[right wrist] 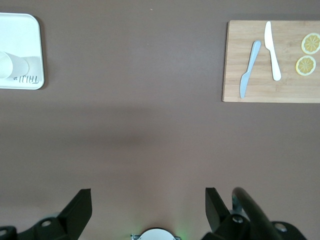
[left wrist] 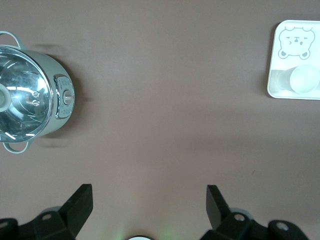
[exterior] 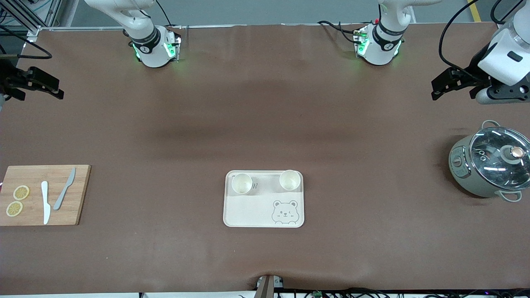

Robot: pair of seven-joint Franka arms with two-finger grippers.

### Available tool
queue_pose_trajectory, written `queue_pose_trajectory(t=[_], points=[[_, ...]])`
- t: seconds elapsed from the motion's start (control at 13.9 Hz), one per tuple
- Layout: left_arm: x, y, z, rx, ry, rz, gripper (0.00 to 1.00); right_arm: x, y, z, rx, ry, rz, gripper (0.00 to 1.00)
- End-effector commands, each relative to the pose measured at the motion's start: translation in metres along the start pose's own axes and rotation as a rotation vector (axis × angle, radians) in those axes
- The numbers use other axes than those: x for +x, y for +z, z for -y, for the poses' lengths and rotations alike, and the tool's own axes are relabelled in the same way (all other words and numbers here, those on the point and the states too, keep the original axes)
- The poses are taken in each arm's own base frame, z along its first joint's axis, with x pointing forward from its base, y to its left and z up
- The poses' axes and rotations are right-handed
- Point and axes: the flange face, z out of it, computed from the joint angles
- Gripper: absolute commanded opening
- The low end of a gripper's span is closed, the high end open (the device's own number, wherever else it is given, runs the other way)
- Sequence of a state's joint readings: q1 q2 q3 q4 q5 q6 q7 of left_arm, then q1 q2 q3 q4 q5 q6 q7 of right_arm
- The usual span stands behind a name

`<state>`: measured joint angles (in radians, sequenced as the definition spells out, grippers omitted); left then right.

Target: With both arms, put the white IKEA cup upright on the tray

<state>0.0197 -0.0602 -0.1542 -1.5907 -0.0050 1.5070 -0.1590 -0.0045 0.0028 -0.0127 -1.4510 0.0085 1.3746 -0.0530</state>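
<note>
The cream tray [exterior: 248,212] with the bear face lies mid-table, near the front camera. Two white cups stand upright on its edge farthest from the camera: one [exterior: 242,183] toward the right arm's end, one [exterior: 290,180] toward the left arm's end. My left gripper [exterior: 434,89] is open and empty, held over bare table at the left arm's end. My right gripper [exterior: 58,92] is open and empty over the right arm's end. The left wrist view shows its open gripper [left wrist: 149,200], the tray [left wrist: 274,65] and a cup [left wrist: 304,79]. The right wrist view shows its open gripper [right wrist: 148,202], the tray [right wrist: 22,35] and a cup [right wrist: 9,65].
A grey pot with a glass lid [exterior: 488,165] stands at the left arm's end and also shows in the left wrist view [left wrist: 30,97]. A wooden cutting board [exterior: 33,215] with two knives and two lemon slices lies at the right arm's end, also in the right wrist view [right wrist: 285,87].
</note>
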Motion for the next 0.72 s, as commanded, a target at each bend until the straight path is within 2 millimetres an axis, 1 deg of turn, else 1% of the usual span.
queue_pose_trajectory(t=[0.0,0.07,0.36,0.5,0.65], points=[[-0.004,-0.008,0.008,0.016,0.015,-0.012,1.00,-0.009,-0.004,-0.011,-0.020,-0.022,-0.019,1.00],[-0.003,-0.007,0.010,0.019,0.015,-0.009,1.00,-0.009,-0.005,-0.010,-0.020,-0.023,-0.024,1.00],[0.000,-0.017,0.012,0.019,0.012,-0.032,1.00,-0.011,-0.005,-0.014,-0.019,-0.014,-0.016,1.00],[0.003,-0.021,0.011,0.016,0.009,-0.040,1.00,-0.011,-0.006,-0.009,-0.020,-0.023,-0.018,1.00],[0.004,-0.021,0.011,0.014,0.009,-0.038,1.00,-0.009,-0.006,-0.010,-0.020,-0.019,-0.024,1.00]])
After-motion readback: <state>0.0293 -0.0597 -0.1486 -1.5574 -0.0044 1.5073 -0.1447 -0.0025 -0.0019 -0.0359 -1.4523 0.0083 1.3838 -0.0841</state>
